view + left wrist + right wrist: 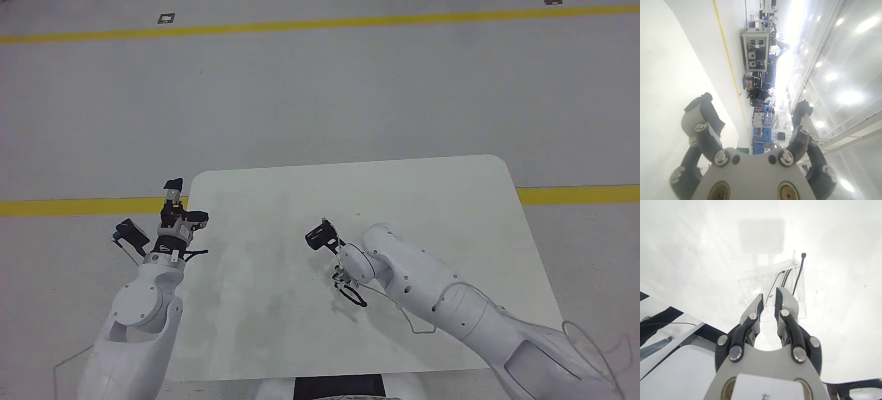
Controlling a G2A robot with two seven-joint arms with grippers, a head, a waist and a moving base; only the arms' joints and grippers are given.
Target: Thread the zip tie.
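Right wrist view: the right gripper (770, 291) holds its jaws a little apart, and a thin zip tie (774, 281) runs down between them to one pad, unpinched. Just beyond, a thicker zip tie (798, 275) stands in a clear holder (753, 280). In the top view this gripper is mid-frame over the table (440, 200); the left gripper (148, 210), spread wide and empty, is at the table's left edge

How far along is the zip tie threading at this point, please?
Nothing looks done: the black plastic zip ties lie unthreaded on the clear plastic tray. The right gripper hovers over them, jaws narrowly apart; the left gripper is open and empty. Grasping and threading remain.
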